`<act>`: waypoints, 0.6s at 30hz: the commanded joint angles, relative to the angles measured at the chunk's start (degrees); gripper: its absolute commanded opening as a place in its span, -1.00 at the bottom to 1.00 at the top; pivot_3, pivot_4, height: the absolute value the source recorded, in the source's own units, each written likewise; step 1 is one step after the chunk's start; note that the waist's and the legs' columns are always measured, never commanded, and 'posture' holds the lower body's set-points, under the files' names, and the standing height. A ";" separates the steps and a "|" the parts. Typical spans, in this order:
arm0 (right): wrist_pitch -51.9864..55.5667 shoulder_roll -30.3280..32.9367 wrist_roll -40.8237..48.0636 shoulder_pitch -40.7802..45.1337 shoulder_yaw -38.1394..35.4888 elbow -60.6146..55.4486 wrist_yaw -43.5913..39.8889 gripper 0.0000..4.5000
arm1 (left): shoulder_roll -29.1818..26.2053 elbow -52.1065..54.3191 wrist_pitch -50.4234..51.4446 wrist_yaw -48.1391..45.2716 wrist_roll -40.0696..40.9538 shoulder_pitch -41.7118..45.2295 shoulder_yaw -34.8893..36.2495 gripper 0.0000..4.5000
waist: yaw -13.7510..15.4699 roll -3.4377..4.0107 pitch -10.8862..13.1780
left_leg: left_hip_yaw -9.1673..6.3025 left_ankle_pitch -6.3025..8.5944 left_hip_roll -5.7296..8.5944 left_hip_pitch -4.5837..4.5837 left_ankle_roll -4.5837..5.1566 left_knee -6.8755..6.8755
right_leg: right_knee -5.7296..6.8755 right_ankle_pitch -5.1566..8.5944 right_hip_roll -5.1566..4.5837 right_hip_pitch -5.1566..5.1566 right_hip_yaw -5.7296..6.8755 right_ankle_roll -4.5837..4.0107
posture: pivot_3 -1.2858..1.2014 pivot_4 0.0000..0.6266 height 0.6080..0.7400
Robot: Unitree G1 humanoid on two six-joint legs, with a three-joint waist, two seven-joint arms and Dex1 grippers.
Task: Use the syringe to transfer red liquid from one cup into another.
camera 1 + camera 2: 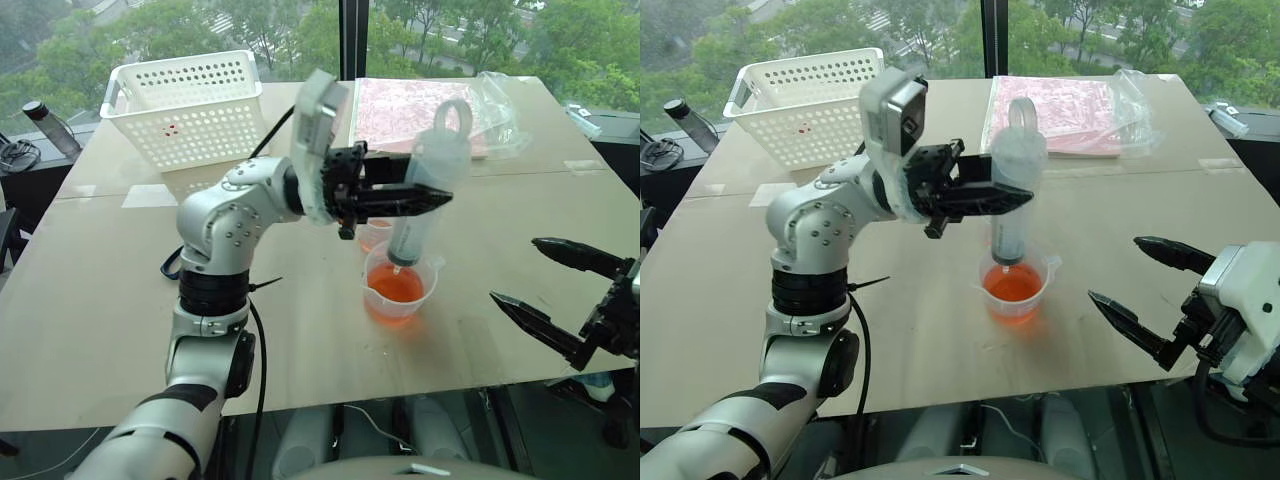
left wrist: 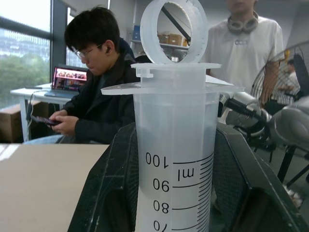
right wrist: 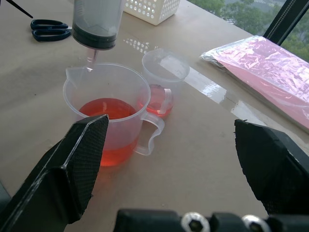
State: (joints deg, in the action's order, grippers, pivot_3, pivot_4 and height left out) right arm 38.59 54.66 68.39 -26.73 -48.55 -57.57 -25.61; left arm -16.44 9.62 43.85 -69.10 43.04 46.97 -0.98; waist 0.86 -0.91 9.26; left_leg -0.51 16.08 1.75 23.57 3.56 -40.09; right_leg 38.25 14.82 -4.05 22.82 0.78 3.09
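Table [image 1: 120, 300]: left pincer [image 1: 425, 197] grips syringe [image 1: 425, 190].

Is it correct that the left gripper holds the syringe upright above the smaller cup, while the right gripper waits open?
Not quite. The left gripper holds the syringe upright above the larger spouted beaker, not the smaller cup behind it, as the right wrist view shows. The right gripper does wait open.

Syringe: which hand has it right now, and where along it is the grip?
The left hand holds the syringe upright by the upper barrel, just below the flange, tip over the beaker. The right hand is open and holds nothing.
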 commanded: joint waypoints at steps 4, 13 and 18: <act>1.28 5.59 13.80 -0.11 -6.39 -0.22 6.80 1.00 | 0.86 -2.54 -13.18 -4.32 -6.55 -6.87 -7.11 -0.35 | -0.02 0.02 0.00 | 0.00 0.11 -0.02 -0.07 0.19 0.00 | -0.03 0.00 0.00 -0.08 -0.01 0.00 | 0.03 -0.52 1.00; 0.69 12.43 21.91 4.82 -3.38 0.43 13.97 1.00 | 1.02 -10.45 -24.53 -7.37 -13.20 -8.91 -10.69 -0.35 | 0.14 0.01 0.00 | -0.05 0.14 -0.03 0.03 0.24 -0.01 | -0.22 0.00 0.00 -0.11 0.05 0.00 | 0.03 -0.52 1.00; -0.03 16.87 25.26 9.65 3.35 1.27 18.33 1.00 | 0.66 -11.91 -26.78 -8.19 -14.47 -9.14 -11.37 -0.35 | -0.08 0.01 0.00 | -0.03 0.12 -0.03 0.06 0.21 -0.02 | -0.27 -0.02 -0.02 -0.10 0.05 0.03 | 0.03 -0.52 1.00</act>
State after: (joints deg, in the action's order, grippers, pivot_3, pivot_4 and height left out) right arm 39.77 70.65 92.10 -18.32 -46.19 -56.52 -8.80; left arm -15.97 -3.12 18.62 -76.61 28.60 37.73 -12.05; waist 0.78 -0.89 9.26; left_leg -0.54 16.19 1.72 23.63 3.77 -40.12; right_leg 37.97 14.80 -4.07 22.72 0.84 3.12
